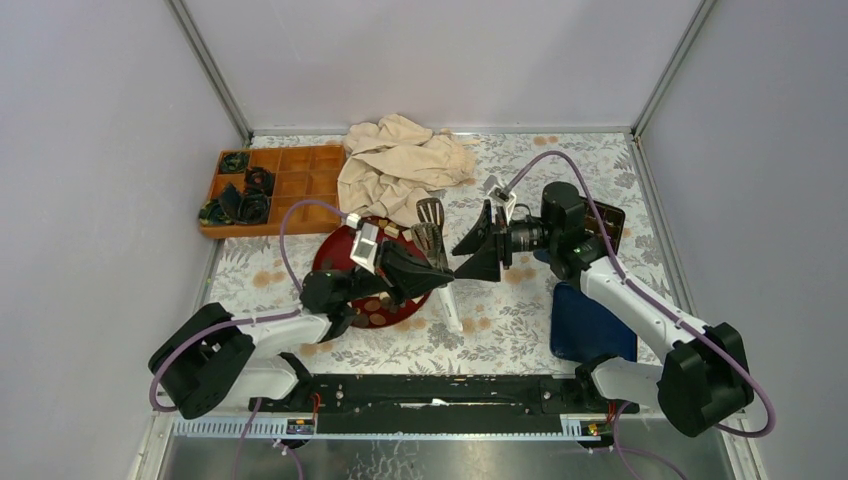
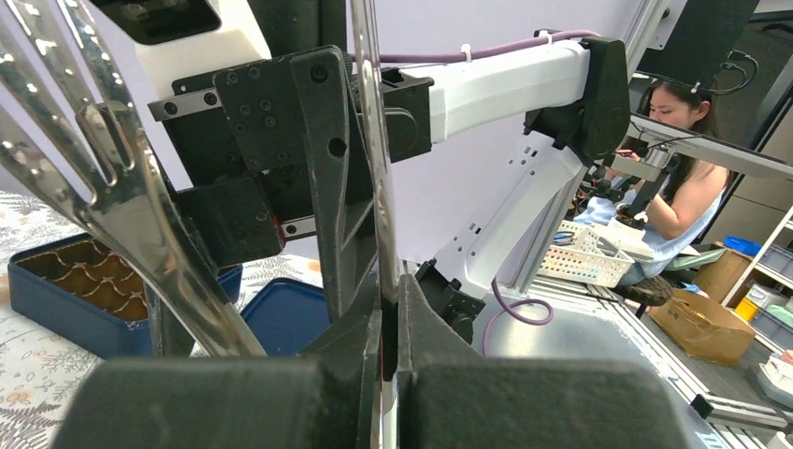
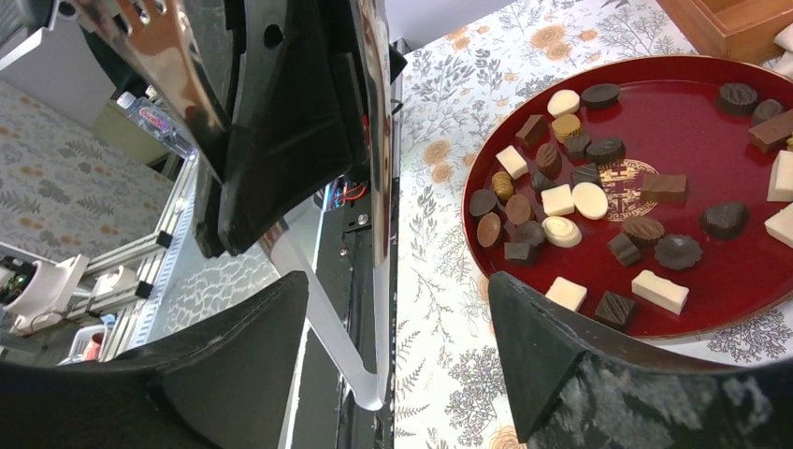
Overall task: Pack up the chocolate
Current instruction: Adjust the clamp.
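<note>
While the left gripper (image 1: 438,266) is clamped tight on the slotted steel serving tongs (image 3: 378,187), the right gripper (image 3: 397,285) gapes around them, gripping nothing.
Small dark, tan and cream chocolate pieces (image 3: 570,201) lie scattered on the round red lacquer plate (image 3: 669,122) under the left arm, the nearer one. The tongs point away from the bases, heads far. In the blue box (image 2: 56,313), the brown moulded insert (image 2: 89,271) shows only empty cups. The orange wooden compartment tray (image 1: 300,185) holds dark crumpled wrappers (image 1: 240,195).

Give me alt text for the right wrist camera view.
The right gripper stands open, its fingers either side of metal tongs held by the left gripper. At the view's right, a red tray of assorted chocolate sits on a floral tablecloth.
</note>
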You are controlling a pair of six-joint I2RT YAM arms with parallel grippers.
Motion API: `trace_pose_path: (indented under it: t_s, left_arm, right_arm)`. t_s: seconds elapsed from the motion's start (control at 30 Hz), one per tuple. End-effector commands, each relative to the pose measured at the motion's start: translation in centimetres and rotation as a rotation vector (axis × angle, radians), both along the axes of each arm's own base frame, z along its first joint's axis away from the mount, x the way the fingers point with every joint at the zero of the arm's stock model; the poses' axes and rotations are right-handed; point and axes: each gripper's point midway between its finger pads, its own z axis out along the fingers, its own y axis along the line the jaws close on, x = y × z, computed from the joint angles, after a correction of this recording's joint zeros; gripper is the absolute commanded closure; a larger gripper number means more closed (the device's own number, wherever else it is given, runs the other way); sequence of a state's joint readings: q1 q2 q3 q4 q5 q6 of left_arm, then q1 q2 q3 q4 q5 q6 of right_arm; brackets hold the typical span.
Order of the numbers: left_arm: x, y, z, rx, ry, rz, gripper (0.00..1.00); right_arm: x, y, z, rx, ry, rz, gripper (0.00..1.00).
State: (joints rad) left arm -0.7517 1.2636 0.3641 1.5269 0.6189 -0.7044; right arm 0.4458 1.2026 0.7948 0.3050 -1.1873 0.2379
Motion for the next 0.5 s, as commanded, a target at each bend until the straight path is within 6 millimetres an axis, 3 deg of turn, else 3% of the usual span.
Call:
trace_pose_path:
  t_s: [0.0,0.17,0.27,0.47]
  left_arm:
    - [-0.3,0.3,3.0,-0.088,-0.088,0.008,1.0]
    - [0.0,0.2,3.8,-0.109,-0.095,0.028,1.0]
    - [0.4,0.1,4.2,-0.124,-0.097,0.052,1.0]
    - [0.9,0.2,4.3,-0.135,-0.092,0.084,1.0]
  right_arm:
    - [0.5,1.0,-0.1,0.001,-0.031,-0.031,0.24]
    - [0.1,2.2,-1.2,-0.023,-0.017,-0.026,0.32]
    - [-0.1,2.7,-1.6,-0.03,-0.006,-0.018,0.43]
    - [-0.2,3.0,-0.8,-0.012,0.015,-0.016,0.91]
